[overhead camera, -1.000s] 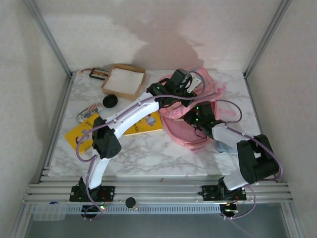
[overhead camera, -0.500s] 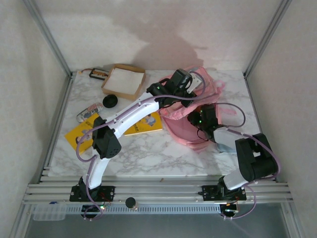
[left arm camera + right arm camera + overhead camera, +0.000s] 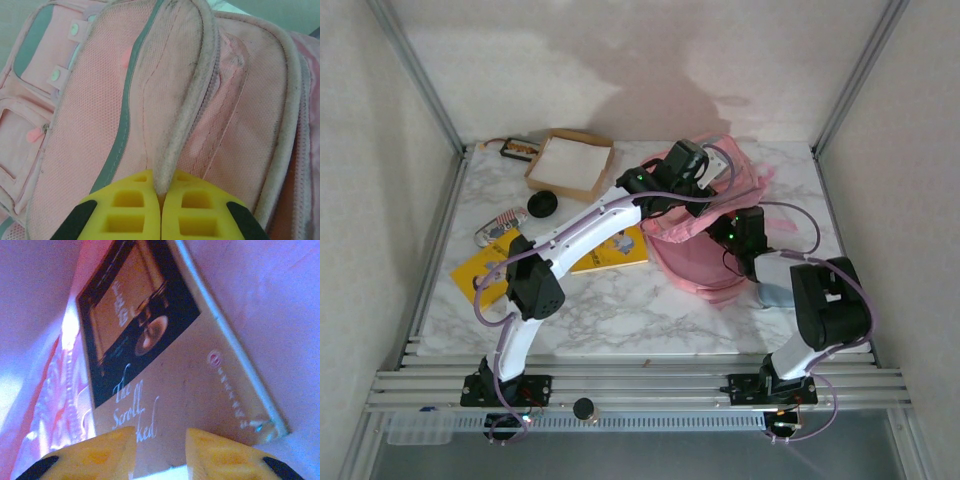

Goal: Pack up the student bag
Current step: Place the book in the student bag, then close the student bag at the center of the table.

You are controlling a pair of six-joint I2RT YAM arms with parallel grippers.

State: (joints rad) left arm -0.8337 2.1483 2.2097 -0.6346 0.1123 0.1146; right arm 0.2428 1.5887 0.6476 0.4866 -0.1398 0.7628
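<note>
The pink student bag point(image 3: 698, 268) lies right of centre on the marble table, its opening held up. In the left wrist view the bag point(image 3: 100, 125) has grey trim and a worn padded rim point(image 3: 190, 100). My left gripper point(image 3: 161, 192) is shut on that rim; from above it point(image 3: 712, 182) sits at the bag's far top edge. My right wrist point(image 3: 745, 232) reaches into the bag from the right. Inside, a tan book point(image 3: 165, 370) with a dark cover picture lies against the pink lining. The right gripper point(image 3: 160, 450) has its jaws apart at the book's near end.
A brown cardboard box point(image 3: 570, 163) with a white inside stands at the back left. A yellow book point(image 3: 610, 252) lies under the left arm, with another yellow booklet point(image 3: 480, 272) to its left. A black round object point(image 3: 542, 205) and a clear pouch point(image 3: 497, 226) lie nearby.
The right arm has pushed farther into the bag, its wrist moving level and away from the near edge. The left arm and the held rim have stayed put.
</note>
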